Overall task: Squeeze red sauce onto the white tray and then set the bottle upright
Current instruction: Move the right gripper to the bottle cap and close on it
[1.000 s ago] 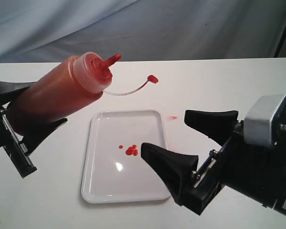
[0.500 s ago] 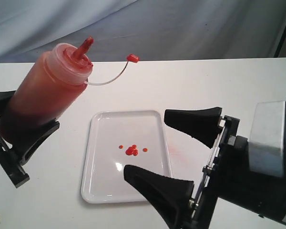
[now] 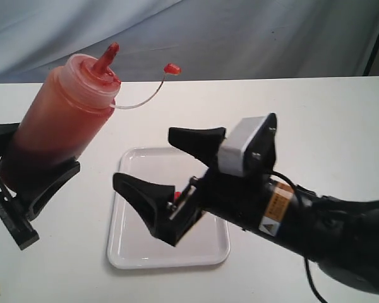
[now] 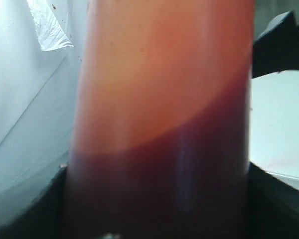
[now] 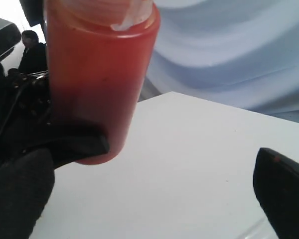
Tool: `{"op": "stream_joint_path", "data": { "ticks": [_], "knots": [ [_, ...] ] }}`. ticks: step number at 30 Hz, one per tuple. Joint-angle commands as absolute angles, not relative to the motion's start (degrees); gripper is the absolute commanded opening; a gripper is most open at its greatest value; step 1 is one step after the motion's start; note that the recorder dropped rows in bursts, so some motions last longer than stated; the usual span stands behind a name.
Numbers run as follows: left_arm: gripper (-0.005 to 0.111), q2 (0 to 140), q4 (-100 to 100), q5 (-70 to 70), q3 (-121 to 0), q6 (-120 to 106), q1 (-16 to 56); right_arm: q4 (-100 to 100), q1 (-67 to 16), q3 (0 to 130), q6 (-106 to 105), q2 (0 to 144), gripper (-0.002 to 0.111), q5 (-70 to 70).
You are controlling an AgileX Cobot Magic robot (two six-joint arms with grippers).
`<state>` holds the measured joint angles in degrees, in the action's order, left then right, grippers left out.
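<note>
Left gripper of mine clasped the bottle low on its body at the frame's left, beside the white tray; its long axis leaned, nozzle to the upper right. My right gripper hung spread wide over the tray, mouth facing the bottle.

Translucent orange-red plastic squeeze bottle: smooth, faint sheen. Flat white rectangular tray: glossy. White tabletop: matt. Grey backdrop, 12 o'clock: cloth.
</note>
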<state>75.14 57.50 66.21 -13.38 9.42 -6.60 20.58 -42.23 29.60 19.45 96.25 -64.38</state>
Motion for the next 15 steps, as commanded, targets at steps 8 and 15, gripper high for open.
{"op": "stream_joint_path", "data": {
  "ticks": [8, 15],
  "knots": [
    [0.0, 74.73, 57.55, 69.96, -13.35, 10.38, -6.79, 30.16, -43.4, 47.33, 24.11, 109.66, 0.105, -68.87],
    [0.0, 74.73, 59.48, 69.96, -13.35, 10.7, -6.79, 29.27, -44.29, 52.4, 24.98, 111.6, 0.105, -69.78]
  ]
}}
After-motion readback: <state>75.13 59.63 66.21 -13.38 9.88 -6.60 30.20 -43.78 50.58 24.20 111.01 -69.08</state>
